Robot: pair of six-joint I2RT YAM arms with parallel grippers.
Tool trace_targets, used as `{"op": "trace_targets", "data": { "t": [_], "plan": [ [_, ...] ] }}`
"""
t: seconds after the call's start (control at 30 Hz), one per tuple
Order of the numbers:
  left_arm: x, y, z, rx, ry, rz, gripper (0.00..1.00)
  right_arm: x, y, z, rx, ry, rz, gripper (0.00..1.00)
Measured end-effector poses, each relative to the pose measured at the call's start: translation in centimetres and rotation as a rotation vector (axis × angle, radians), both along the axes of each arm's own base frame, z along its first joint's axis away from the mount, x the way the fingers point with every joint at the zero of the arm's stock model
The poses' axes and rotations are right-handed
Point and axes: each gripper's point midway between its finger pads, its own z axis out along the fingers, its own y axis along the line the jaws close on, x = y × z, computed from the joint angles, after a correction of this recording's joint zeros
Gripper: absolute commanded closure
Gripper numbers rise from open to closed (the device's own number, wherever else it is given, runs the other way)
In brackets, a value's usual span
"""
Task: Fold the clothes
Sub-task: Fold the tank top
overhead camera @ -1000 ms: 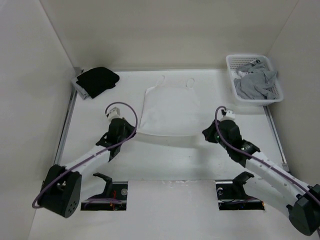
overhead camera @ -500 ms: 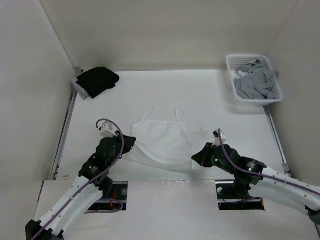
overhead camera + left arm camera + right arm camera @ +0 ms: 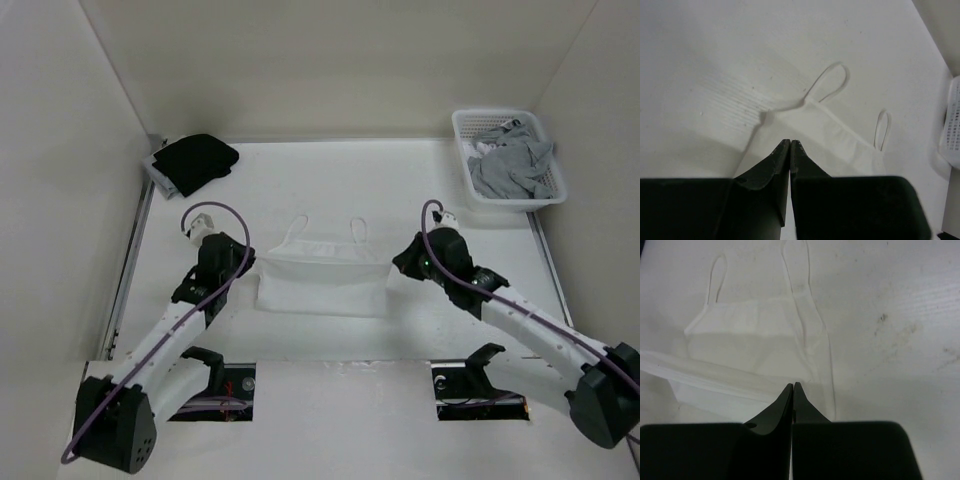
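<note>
White tank top [image 3: 322, 285] lies mid-surface [image 3: 330, 190], hem doubled up toward its straps. Jaws of the left arm [image 3: 185, 310] and right arm [image 3: 510, 310] are pinched closed on its side corners. Basket [image 3: 495, 113] at far right holds a grey garment [image 3: 512, 165].

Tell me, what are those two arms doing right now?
Left tool, right tool both shut on white tank top, opposite sides. Top partly folded, straps showing. Basket, black garment stand clear.

You have tank top [image 3: 322, 280] at middle of desk [image 3: 420, 195] | left hand [image 3: 251, 273] at its left edge | right hand [image 3: 397, 266] at its right edge | basket [image 3: 500, 115] far right, garment [image 3: 512, 165] in it | other garment [image 3: 195, 162] far left
</note>
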Motion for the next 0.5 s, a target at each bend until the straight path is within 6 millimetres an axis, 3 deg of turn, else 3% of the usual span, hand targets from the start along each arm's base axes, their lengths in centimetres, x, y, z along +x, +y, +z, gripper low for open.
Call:
{"op": "trace_targets", "data": {
  "t": [0.27,0.5],
  "plan": [
    [7.0,0.0,-0.5,-0.01,0.015,0.043,0.97,8.3,0.5,0.7,-0.007,-0.014,-0.024,1.0],
    [12.1,-0.2,-3.2,-0.014,0.048,0.06,0.93,13.7,0.7,-3.0,-0.013,0.051,-0.047,1.0]
  ]
}}
